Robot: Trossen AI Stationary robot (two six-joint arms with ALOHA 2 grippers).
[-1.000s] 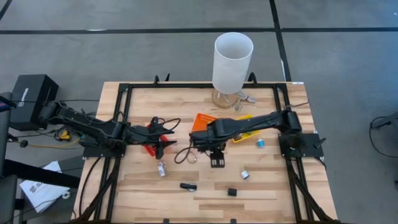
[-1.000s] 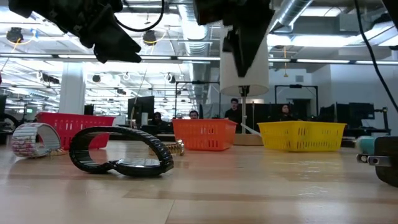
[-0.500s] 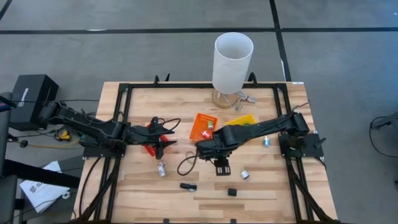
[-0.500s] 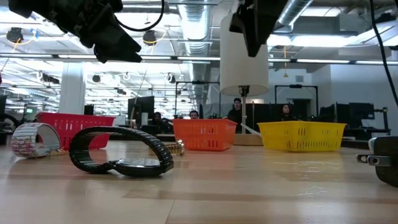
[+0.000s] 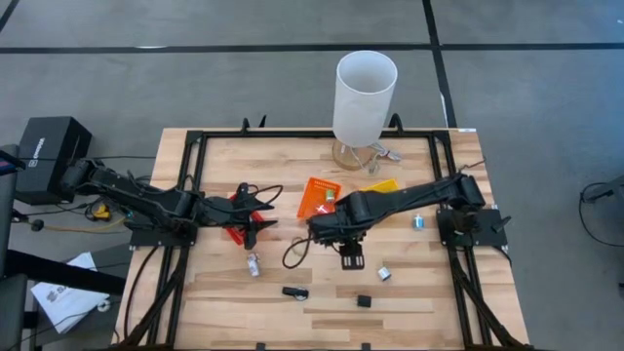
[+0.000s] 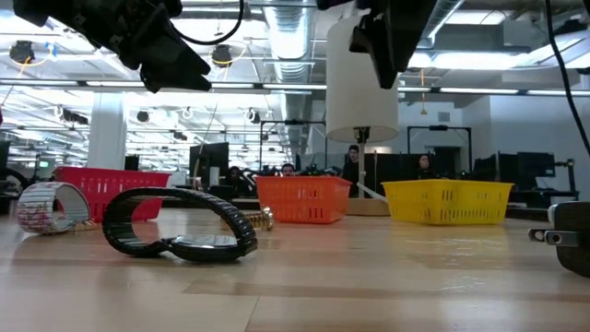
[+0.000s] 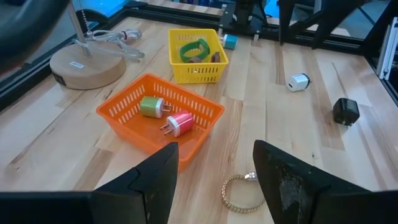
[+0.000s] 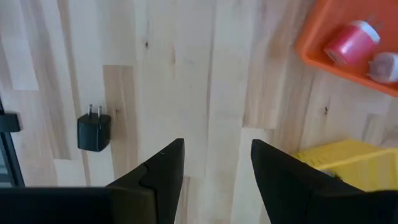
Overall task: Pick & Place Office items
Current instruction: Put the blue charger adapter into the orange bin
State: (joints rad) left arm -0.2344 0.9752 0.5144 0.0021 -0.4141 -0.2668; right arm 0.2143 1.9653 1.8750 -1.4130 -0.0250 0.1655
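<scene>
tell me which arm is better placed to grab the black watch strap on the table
Right, probably. The right gripper hangs open beside the black watch strap; the left gripper, also open, sits farther off.

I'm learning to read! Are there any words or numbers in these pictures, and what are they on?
No text here can be read for sure.
White lettering on the black box left of the table: too small to read.
Small label on the lamp's round wooden base: too blurred to read.

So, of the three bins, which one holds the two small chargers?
The orange bin: a green charger and a pink charger lie inside it. The yellow bin holds a green ring instead; the red bin's contents are hidden.
</scene>
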